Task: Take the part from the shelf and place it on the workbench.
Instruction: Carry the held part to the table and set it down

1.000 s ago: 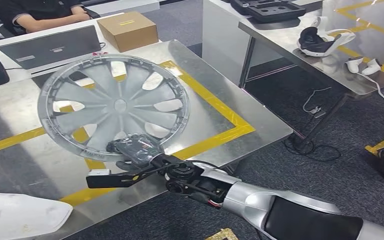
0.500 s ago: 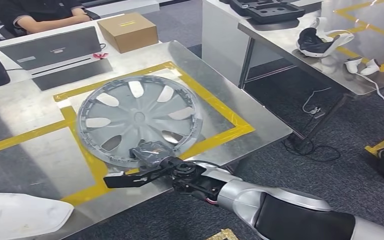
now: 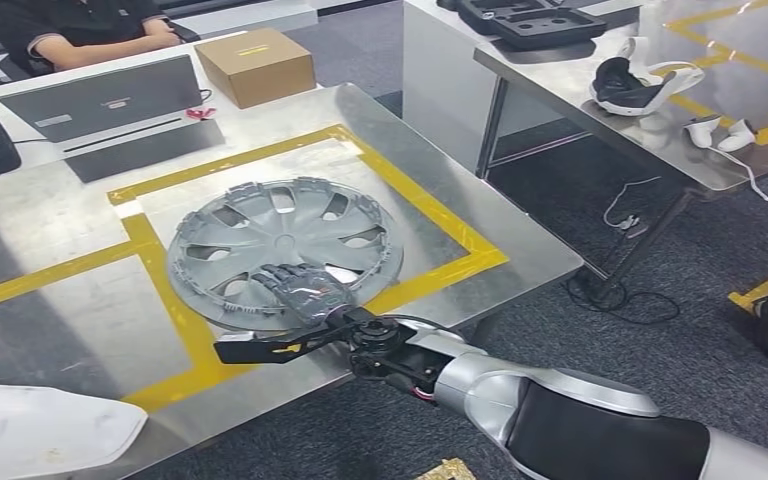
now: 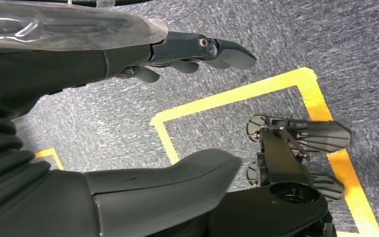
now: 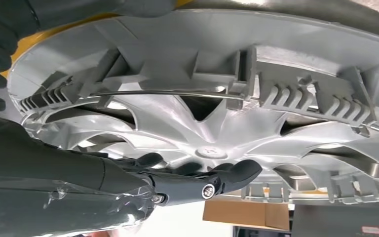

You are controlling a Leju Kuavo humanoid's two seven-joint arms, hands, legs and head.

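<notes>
We see one silver hubcap lying inside the yellow tape square on the steel workbench, our right hand open at its near rim; our left hand hangs over grey carpet, fingers loosely apart, holding nothing; one laptop and one cardboard box sit beyond

Wheel cover on the workbench inside the taped square, right hand on its near rim, laptop and cardboard box behind — second table to the right, headset on it.
</notes>
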